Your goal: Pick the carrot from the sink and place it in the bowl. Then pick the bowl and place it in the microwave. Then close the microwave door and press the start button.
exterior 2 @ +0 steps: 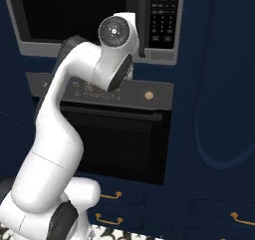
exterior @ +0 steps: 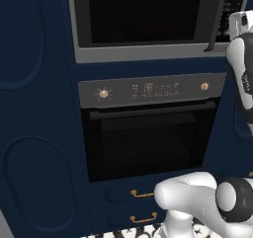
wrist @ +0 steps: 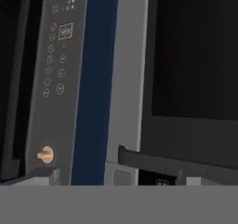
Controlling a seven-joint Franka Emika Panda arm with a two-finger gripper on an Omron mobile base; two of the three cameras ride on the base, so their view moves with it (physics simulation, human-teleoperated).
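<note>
Left base view, from left to right: navy cabinet panels (exterior: 34, 133) fill the left side. At centre top sits the microwave (exterior: 143, 19), its dark glass front framed in grey steel. The microwave door (exterior: 141, 15) lies flush in that frame, with a dark vertical handle (exterior: 217, 19) at its right edge. Below it is the knobbed oven (exterior: 148, 128), with a grey control strip, two brass knobs and a handle bar. Two drawers with brass pulls (exterior: 143, 205) lie beneath. The white arm (exterior: 207, 202) rises at lower right, and a further link stands at the right edge, level with the microwave handle.

Right base view, from left to right: the arm (exterior 2: 55, 149) climbs from lower left, its round wrist joint in front of the microwave's lower right corner. Just right of that joint is the black keypad panel (exterior 2: 164, 15). The oven (exterior 2: 114, 134) lies below, with one brass knob visible on its strip. Navy panels occupy the right side.

Hand view (rolled sideways): the oven control strip (wrist: 56, 83), with white icons and a brass knob (wrist: 45, 154), runs down the left. A navy band and the grey microwave trim (wrist: 130, 74) follow, then the dark door glass (wrist: 195, 56). The tool's fingertips cannot be made out, so whether it is spread or pressed together cannot be told. The bowl and carrot cannot be discerned through the dark glass.
</note>
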